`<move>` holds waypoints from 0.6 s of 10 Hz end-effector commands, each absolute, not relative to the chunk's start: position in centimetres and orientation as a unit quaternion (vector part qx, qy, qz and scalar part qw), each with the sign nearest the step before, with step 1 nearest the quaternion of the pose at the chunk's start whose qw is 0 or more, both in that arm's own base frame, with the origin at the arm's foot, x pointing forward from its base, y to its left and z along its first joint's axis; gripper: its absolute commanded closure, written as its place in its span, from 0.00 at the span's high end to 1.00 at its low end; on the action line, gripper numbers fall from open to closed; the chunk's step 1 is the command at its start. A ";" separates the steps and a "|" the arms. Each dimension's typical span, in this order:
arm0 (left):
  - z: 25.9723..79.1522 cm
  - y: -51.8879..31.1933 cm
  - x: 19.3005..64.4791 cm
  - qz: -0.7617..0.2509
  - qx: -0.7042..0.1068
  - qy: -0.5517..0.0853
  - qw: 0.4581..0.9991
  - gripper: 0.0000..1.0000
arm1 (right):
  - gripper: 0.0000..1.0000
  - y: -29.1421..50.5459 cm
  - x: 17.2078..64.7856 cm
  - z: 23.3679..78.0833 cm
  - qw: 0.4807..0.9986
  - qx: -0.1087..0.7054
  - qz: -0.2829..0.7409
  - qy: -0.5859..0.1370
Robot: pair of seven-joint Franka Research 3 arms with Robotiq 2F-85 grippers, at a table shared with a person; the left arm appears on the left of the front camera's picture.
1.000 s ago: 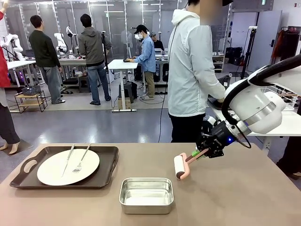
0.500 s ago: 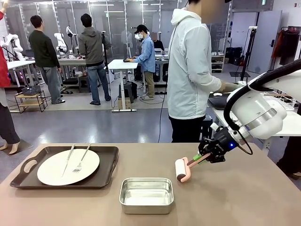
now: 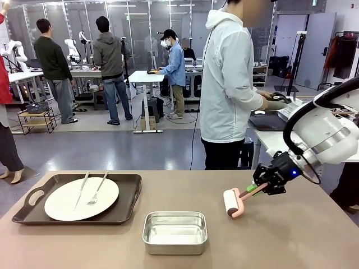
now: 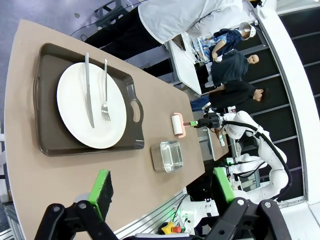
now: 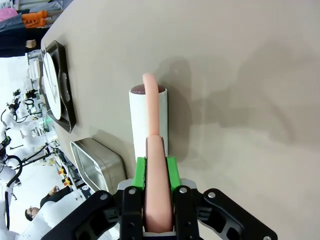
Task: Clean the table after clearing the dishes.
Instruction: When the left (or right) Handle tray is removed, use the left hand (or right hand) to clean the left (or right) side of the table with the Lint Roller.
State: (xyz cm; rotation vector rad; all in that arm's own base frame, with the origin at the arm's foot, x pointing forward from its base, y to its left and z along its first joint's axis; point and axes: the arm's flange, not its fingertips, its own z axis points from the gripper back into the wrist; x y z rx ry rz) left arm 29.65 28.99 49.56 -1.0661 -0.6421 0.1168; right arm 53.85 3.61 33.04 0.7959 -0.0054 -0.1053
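Observation:
A lint roller (image 3: 233,203) with a white roll and a pink handle lies low on the brown table (image 3: 291,235), right of middle. My right gripper (image 3: 253,189) is shut on its handle, which sits between the green pads (image 5: 171,172) in the right wrist view, with the roll (image 5: 148,122) pressed near the tabletop. On the left, a dark brown handled tray (image 3: 130,193) carries a white plate (image 3: 67,204) with a knife and fork. My left gripper (image 4: 162,185) hangs open high above the table, nothing between its fingers; below it are the plate (image 4: 75,125) and the roller (image 4: 177,125).
A small steel pan (image 3: 174,231) stands near the front edge, between tray and roller. A person in a white hooded jacket (image 3: 227,84) stands at the far edge, turned to a white table (image 3: 336,150) on the right. Bare tabletop lies right of the roller.
My right gripper has slid to the right across the table with the lint roller in it. The tray, plate and pan have not moved.

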 end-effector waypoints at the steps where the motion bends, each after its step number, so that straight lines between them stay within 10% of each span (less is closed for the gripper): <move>1: 49.8 29.1 29.5 0.051 -0.501 -0.305 0.808 1.00 | 0.20 -0.1 53.3 30.3 0.954 0.291 -0.065 0.025; 6: 49.8 29.1 29.5 0.051 -0.501 -0.305 0.808 1.00 | 0.20 -7.0 52.1 32.1 0.976 0.176 -0.112 0.057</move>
